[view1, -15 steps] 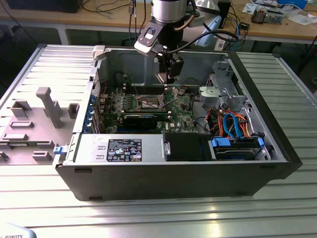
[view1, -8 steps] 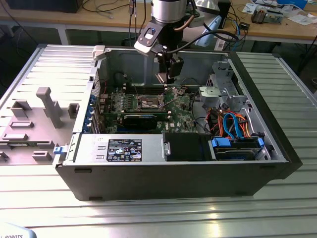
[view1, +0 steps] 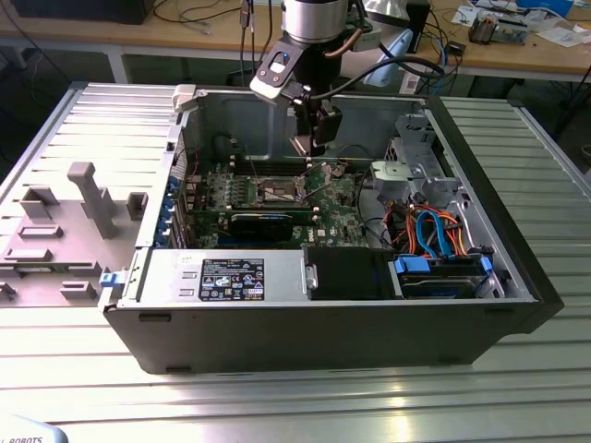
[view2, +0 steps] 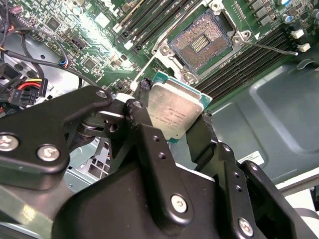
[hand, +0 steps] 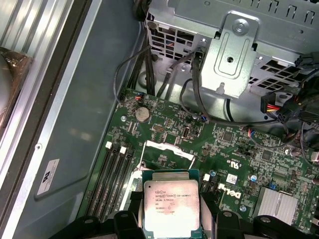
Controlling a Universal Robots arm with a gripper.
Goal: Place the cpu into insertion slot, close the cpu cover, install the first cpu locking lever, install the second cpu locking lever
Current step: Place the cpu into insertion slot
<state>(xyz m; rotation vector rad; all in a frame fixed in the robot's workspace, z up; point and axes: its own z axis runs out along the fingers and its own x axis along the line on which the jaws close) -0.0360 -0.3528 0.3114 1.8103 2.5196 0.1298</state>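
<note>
Gripper: clamped on the cpu's edges, inside the case.
Cpu: held off the board, near the slot, not touching it.
Slot: uncovered, centre bare.

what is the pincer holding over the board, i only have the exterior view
Observer: In the second wrist view the pincer grips the cpu by two opposite edges, with its silver top showing.
Operator: is the insertion slot free
Observer: Yes. The insertion slot is empty, with nothing seated in it.
Operator: is the chip in contact with it
Observer: No. In that view the cpu is held clear of the slot and is not yet placed.
</note>
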